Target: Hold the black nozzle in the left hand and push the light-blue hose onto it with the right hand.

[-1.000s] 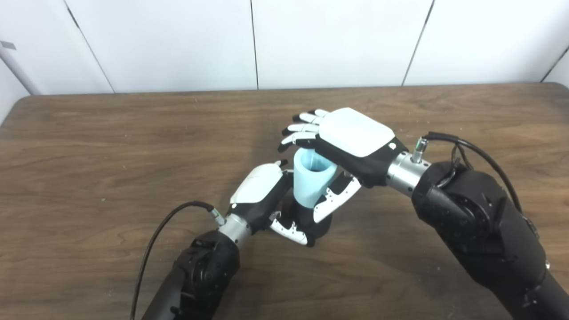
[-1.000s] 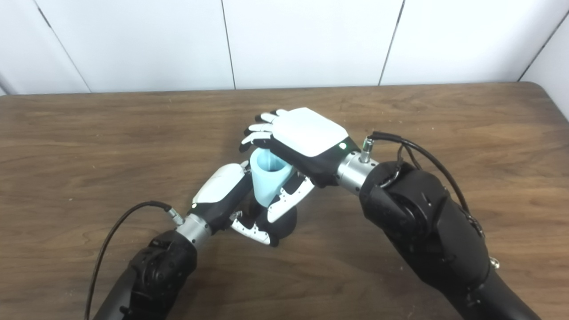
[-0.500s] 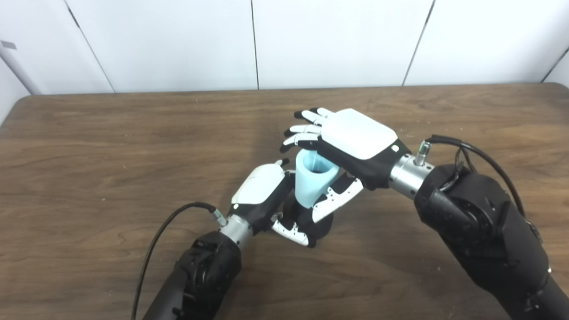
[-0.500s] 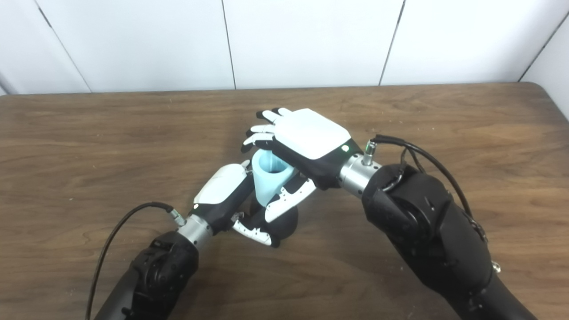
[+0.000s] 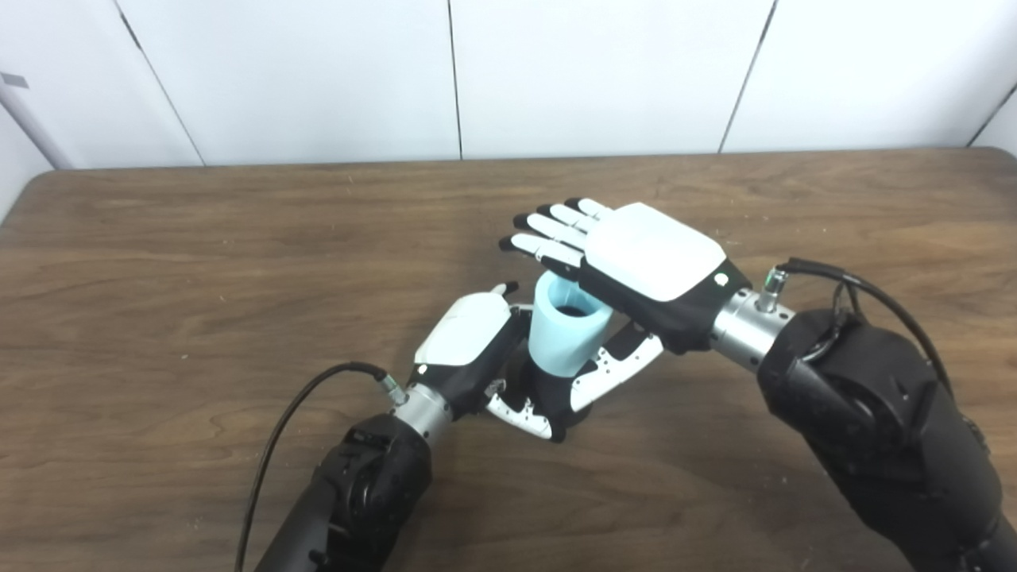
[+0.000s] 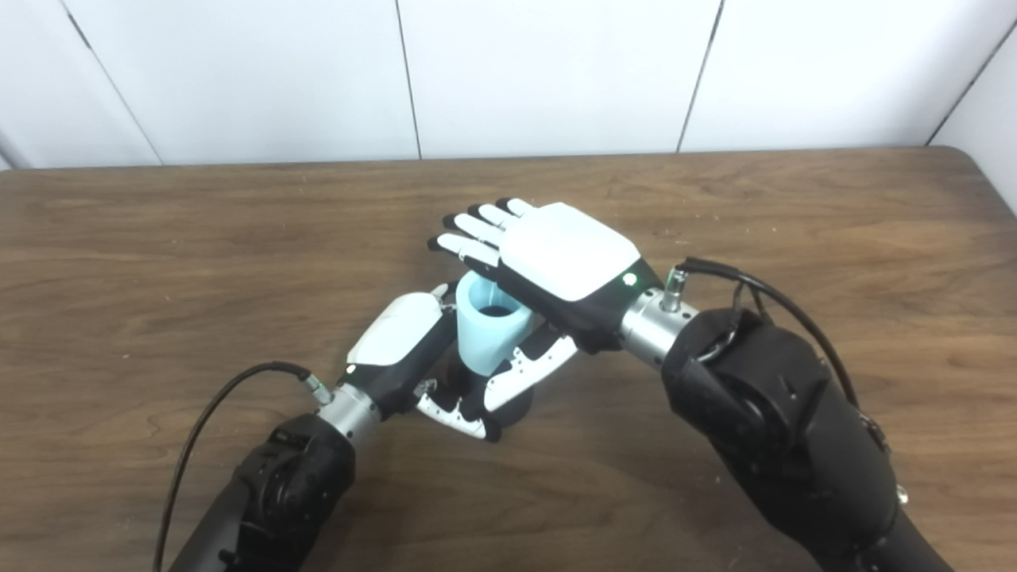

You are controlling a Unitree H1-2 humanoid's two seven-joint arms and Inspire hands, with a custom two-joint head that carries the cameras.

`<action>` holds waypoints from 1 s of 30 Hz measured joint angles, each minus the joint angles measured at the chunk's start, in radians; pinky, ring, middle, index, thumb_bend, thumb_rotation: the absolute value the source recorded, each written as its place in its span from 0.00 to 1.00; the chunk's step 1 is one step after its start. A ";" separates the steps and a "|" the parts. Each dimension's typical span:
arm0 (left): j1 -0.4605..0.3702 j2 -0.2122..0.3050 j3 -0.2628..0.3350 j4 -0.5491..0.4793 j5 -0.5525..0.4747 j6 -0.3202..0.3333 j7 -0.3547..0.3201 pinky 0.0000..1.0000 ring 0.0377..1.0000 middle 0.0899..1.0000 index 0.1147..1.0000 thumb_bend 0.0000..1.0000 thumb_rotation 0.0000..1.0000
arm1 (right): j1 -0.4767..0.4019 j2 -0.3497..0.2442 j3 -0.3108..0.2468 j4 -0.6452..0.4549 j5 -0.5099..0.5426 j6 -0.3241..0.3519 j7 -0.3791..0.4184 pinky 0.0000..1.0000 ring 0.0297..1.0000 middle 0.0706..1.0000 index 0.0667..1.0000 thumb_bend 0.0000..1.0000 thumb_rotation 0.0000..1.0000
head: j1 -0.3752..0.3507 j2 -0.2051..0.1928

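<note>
Black nozzle (image 5: pixel 556 389) is gripped low in the left hand (image 5: pixel 477 345) just above the counter (image 5: pixel 199 254). Light-blue hose (image 5: pixel 566 334) is seated upright on it, right hand (image 5: pixel 647 266) spread flat over its rim.

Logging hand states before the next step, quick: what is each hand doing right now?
Left hand: shut on the black nozzle.
Right hand: open, fingers spread above the light-blue hose.
</note>
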 measured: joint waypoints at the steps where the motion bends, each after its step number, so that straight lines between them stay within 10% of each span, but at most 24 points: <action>1: 0.000 -0.001 0.002 0.002 0.000 0.001 -0.001 1.00 0.75 0.45 0.40 0.52 0.00 | 0.000 0.000 -0.009 0.000 0.003 0.000 0.004 1.00 1.00 1.00 0.93 0.74 0.81 | 0.000 0.000; 24: -0.001 -0.007 0.012 0.004 -0.009 0.004 -0.016 1.00 0.72 0.43 0.43 0.52 0.00 | -0.037 0.047 -0.156 -0.122 0.070 -0.067 -0.018 1.00 0.99 0.98 0.92 0.72 0.84 | 0.008 0.008; 30: -0.008 -0.007 0.012 0.004 -0.008 0.016 -0.025 1.00 0.73 0.45 0.41 0.52 0.00 | -0.003 0.019 -0.149 -0.189 0.109 -0.046 0.095 1.00 1.00 0.99 0.93 0.71 0.83 | 0.015 0.017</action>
